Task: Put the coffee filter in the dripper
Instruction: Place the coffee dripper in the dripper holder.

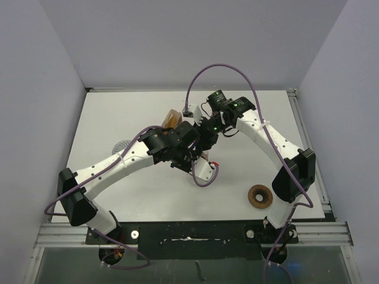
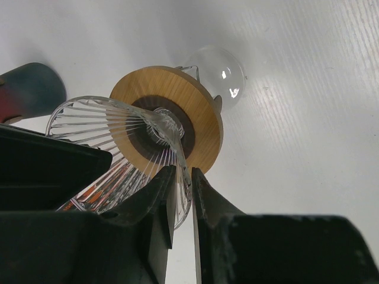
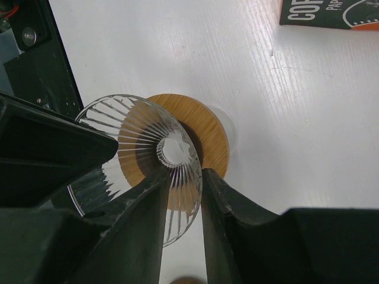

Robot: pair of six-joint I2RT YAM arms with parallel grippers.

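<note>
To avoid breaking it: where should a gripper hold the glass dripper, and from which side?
Pinch the glass dripper by its ribbed wall at the rim, one finger inside, one outside, coming from the open mouth; its wooden collar looks too wide.

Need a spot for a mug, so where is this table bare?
Bare table lies in the far left corner behind the left arm, and near the front between it and the right arm, left of the wooden ring. The centre is crowded: the left gripper and right gripper both clamp the glass dripper, with the coffee filter box just behind.
</note>
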